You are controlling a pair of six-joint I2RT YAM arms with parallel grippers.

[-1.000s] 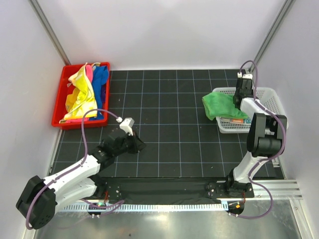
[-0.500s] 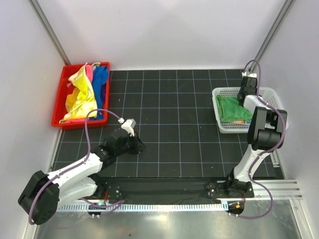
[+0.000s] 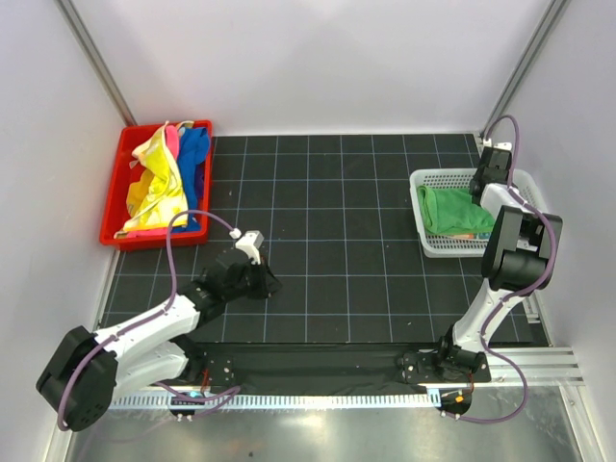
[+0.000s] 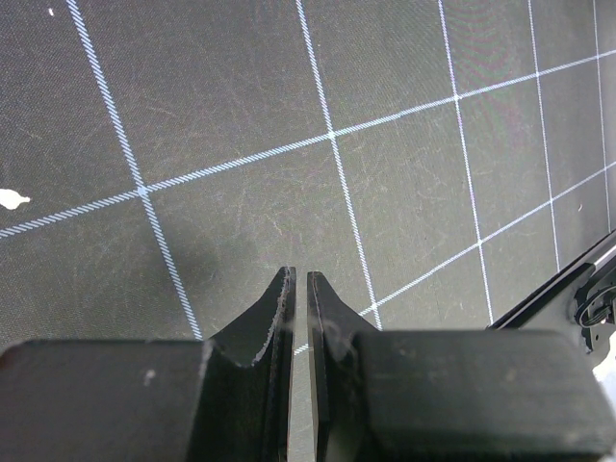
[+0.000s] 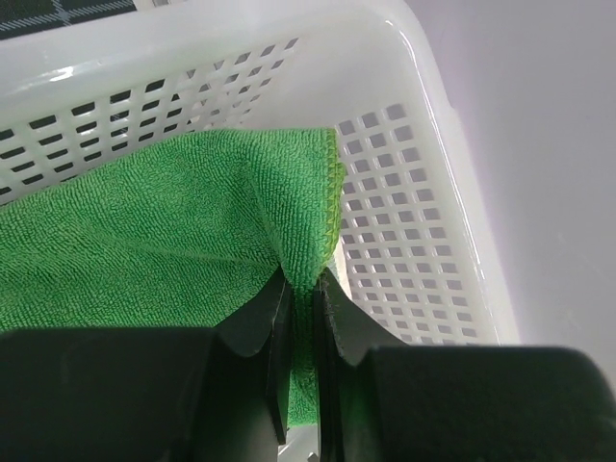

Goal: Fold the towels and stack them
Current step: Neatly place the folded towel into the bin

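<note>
Bright, even overhead light throughout. Soft, faint shadows lie on the black gridded worktop (image 3: 337, 289). Glare gleams on the rim of the white plastic mesh basket (image 5: 289, 29).

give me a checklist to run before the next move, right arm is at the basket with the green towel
1. Right tool grip on green towel: ok, its jaws pinch a fold at the towel's edge.
2. Green towel inside white mesh basket: ok, the top view shows it within the walls.
3. Towel lying flat: not ok, it ridges up at the pinch.
4. Left tool empty: ok, it is shut on nothing above the black mat.
5. Other towels folded: not ok, the yellow, pink and blue ones lie crumpled in the red bin.
</note>
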